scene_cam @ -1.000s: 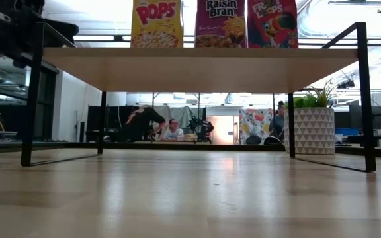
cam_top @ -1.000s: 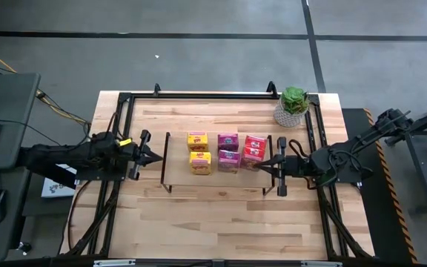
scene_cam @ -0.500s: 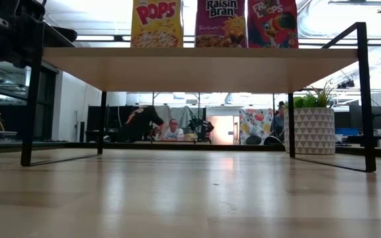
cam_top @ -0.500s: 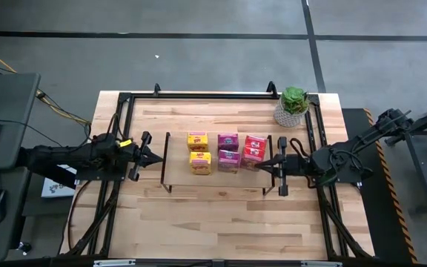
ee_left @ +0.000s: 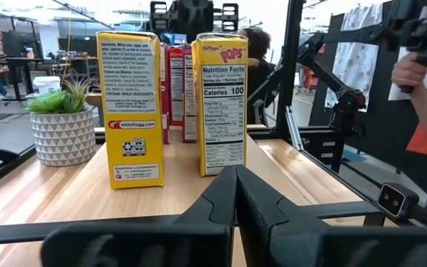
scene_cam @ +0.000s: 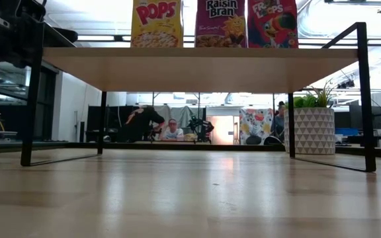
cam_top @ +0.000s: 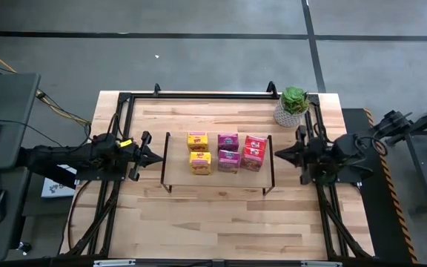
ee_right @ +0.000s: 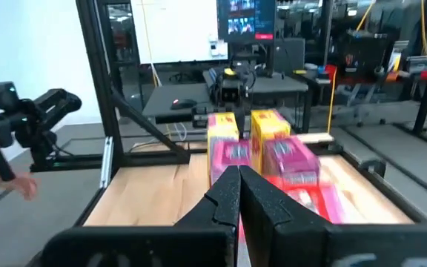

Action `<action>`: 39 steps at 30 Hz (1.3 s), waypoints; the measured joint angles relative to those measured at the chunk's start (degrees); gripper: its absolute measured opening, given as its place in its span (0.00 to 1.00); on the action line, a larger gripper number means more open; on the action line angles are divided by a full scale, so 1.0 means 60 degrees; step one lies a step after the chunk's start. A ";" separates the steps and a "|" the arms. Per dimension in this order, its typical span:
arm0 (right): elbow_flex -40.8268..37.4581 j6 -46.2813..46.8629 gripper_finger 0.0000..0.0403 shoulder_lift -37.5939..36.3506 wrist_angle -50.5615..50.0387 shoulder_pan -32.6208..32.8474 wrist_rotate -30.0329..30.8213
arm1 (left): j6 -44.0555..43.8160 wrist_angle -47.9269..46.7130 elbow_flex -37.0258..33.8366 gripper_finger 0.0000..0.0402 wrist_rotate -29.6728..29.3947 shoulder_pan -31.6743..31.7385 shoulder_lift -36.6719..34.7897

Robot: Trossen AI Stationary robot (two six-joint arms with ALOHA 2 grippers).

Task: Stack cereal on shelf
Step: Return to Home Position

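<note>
The shelf (cam_top: 215, 182) stands mid-table on thin black legs. On its board stand several cereal boxes: two yellow (cam_top: 199, 151), two magenta (cam_top: 228, 150) and two red (cam_top: 254, 150). The low view shows the board (scene_cam: 197, 66) from below, with three fronts above it. My left gripper (cam_top: 159, 156) is shut and level just off the shelf's left end, and its wrist view faces the yellow boxes (ee_left: 132, 111). My right gripper (cam_top: 276, 153) is shut and level just off the shelf's right end, clear of the red boxes.
A potted plant (cam_top: 293, 106) stands at the table's far right corner. Black frame rails (cam_top: 199, 95) run along the table's sides and back. A person's hand (ee_left: 415, 74) shows beyond the table in the left wrist view. Bare tabletop (cam_top: 213, 222) lies in front of the shelf.
My right gripper has drawn back toward the table's right edge, away from the red boxes and out past the shelf's right end. It has stayed shut. The boxes stand as before.
</note>
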 joint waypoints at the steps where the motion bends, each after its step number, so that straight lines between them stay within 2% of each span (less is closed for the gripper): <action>1: -0.0144 0.0157 0.00 -0.0313 -0.0228 0.0000 -0.0036 | 0.0000 -0.0007 0.0000 0.00 0.0000 0.0000 0.0000; 4: -0.0968 0.0330 0.00 -0.1164 -0.0104 -0.0002 -0.0150 | 0.0000 -0.0020 0.0000 0.00 -0.0004 0.0000 0.0000; 10: -0.3075 -0.0383 0.00 -0.2880 0.1589 -0.0389 -0.1097 | 0.0007 -0.0123 0.0000 0.00 -0.0004 0.0000 0.0000; 14: -0.3868 -0.0567 0.00 -0.3972 0.2099 -0.1213 -0.1529 | 0.0007 -0.0121 0.0000 0.00 -0.0004 0.0000 0.0000; 17: -0.4116 -0.0321 0.00 -0.4491 0.2011 -0.2040 -0.2217 | 0.0007 -0.0123 0.0000 0.00 -0.0004 0.0000 0.0004; 21: -0.4257 -0.0141 0.00 -0.4645 0.2007 -0.3120 -0.3588 | 0.0007 -0.0122 0.0004 0.00 -0.0005 0.0000 0.0004; 25: -0.4477 0.0154 0.00 -0.4578 0.2130 -0.4118 -0.4291 | 0.0007 -0.0120 0.0005 0.00 -0.0005 0.0000 0.0004; 31: -0.5238 0.0336 0.00 -0.4556 0.3160 -0.5321 -0.5773 | 0.0007 -0.0119 0.0007 0.00 -0.0010 0.0000 0.0004; 39: -0.5319 0.0007 0.00 -0.4557 0.2742 -0.5604 -0.5977 | 0.0007 -0.0119 0.0007 0.00 -0.0022 0.0000 0.0004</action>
